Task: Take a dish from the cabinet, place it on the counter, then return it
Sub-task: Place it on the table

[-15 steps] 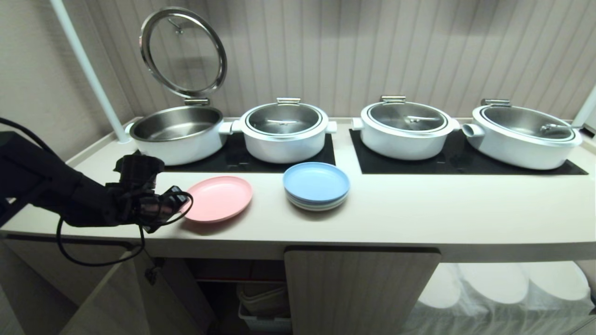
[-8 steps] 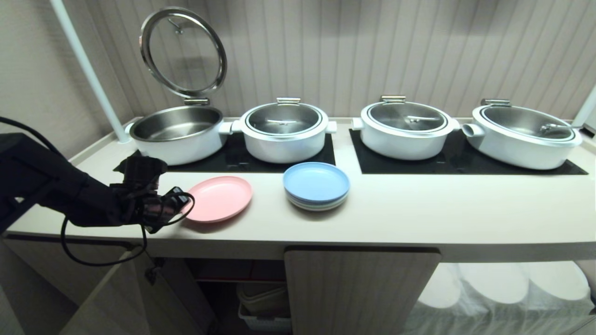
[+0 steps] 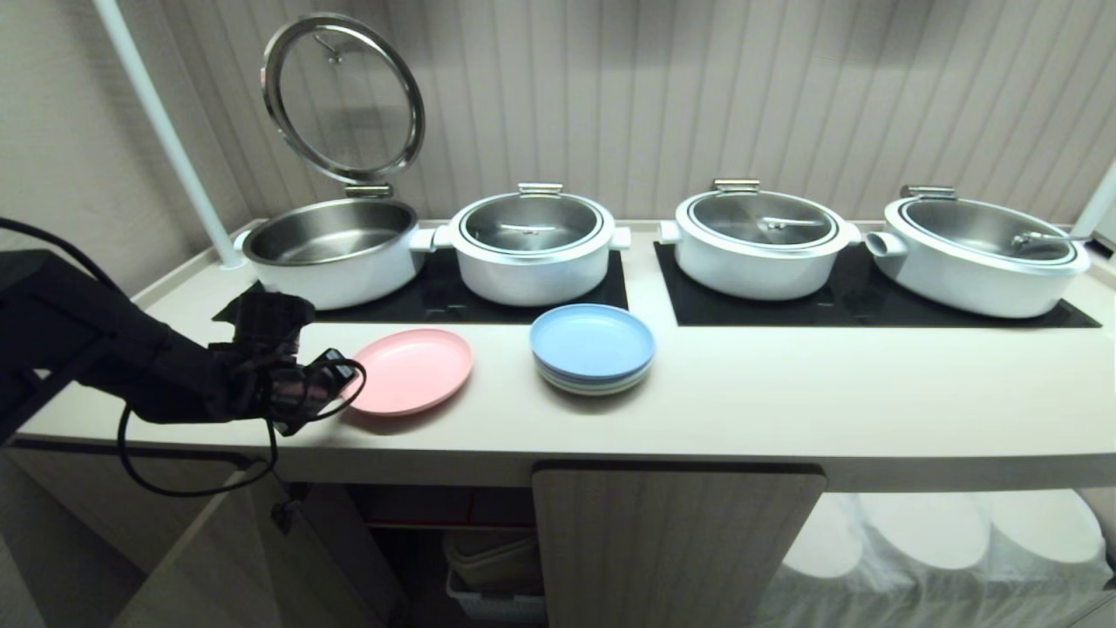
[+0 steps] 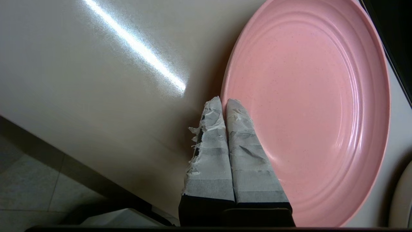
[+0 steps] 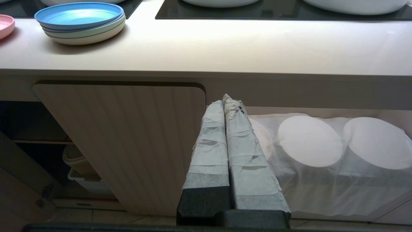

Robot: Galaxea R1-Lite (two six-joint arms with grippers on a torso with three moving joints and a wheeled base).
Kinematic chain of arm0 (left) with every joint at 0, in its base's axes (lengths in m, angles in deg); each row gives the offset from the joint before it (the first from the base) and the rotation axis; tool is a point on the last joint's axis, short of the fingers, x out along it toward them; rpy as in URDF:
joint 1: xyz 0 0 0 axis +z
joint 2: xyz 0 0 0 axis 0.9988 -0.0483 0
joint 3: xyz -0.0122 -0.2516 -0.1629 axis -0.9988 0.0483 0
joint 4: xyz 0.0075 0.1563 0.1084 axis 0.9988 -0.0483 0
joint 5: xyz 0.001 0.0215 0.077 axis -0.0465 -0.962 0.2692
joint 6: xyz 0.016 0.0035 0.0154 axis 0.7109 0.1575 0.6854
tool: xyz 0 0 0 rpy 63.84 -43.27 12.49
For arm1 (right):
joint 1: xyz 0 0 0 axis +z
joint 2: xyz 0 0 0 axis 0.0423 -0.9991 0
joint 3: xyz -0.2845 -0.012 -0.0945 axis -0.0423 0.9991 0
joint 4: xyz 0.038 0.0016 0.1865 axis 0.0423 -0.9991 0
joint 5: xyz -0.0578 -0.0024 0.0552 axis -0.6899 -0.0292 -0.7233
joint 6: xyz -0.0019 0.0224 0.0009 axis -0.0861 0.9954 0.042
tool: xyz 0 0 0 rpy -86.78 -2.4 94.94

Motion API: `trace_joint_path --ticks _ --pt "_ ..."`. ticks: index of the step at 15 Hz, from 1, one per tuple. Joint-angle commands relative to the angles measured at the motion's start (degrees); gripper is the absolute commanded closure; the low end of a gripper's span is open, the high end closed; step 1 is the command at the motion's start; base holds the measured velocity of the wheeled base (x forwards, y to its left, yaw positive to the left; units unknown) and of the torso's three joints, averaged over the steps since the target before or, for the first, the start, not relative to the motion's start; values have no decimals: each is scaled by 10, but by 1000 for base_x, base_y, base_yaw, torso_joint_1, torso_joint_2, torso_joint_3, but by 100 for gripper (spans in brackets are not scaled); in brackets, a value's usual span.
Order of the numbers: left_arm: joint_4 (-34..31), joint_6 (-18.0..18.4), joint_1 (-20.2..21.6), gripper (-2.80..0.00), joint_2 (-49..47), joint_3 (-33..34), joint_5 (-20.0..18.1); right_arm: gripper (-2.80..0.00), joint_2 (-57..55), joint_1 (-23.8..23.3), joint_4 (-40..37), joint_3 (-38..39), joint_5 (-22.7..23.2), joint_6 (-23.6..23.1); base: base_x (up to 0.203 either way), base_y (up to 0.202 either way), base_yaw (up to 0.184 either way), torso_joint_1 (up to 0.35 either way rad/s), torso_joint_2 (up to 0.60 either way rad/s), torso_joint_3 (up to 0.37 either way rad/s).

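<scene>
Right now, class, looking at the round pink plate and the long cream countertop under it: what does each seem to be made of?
The round pink plate looks like matte plastic: soft dull sheen, faint speckles, moulded concentric rings. The long cream countertop seems a smooth solid slab, possibly stone or laminate: it throws a sharp light streak; the exact material is unclear.

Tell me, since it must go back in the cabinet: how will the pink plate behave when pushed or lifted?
The pink plate looks stiff and probably light. Once laid flat on the smooth counter, it would likely slide, not tip. Its low rim gives little to pinch.
</scene>
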Motion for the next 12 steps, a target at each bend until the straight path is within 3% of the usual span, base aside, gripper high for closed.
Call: trace_joint_path --ticks 1,12 --pt "1 -3 -1 0 2 0 1 0 0 0 0 0 0 0 0 0 0 0 0 0" --pt "1 -4 -1 0 5 4 1 0 0 0 0 0 0 0 0 0 0 0 0 0"
